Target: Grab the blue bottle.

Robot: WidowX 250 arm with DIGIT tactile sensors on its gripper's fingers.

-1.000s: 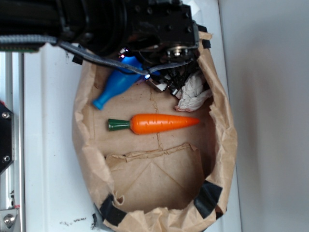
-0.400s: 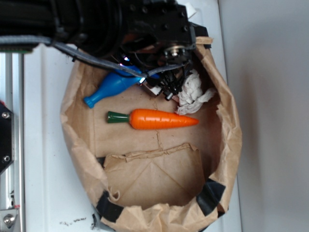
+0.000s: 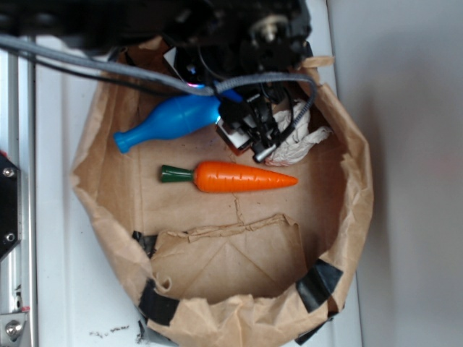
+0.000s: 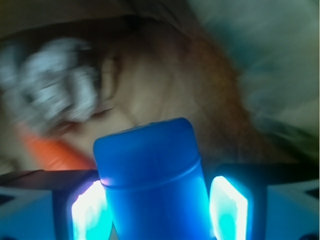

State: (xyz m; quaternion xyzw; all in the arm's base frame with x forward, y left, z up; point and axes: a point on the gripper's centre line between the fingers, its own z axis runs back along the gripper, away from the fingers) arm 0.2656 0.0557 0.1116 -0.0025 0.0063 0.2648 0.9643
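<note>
An orange toy carrot [image 3: 242, 176] with a dark green top lies on its side in the middle of a brown paper bag [image 3: 347, 238], tip pointing right. The bag's crumpled walls stand up around it, patched with strips of black tape [image 3: 318, 283] along the lower rim. A crumpled white cloth [image 3: 300, 137] sits near the bag's upper right wall, just above the carrot's tip. The bag rests on a white counter [image 3: 61, 289].

In the blurred wrist view, the cloth [image 4: 52, 92] shows at upper left, with the carrot [image 4: 52, 150] below it.

Bottle [image 3: 170, 123] and carrot [image 3: 230, 176] side by side inside bag [image 3: 217, 303]
</note>
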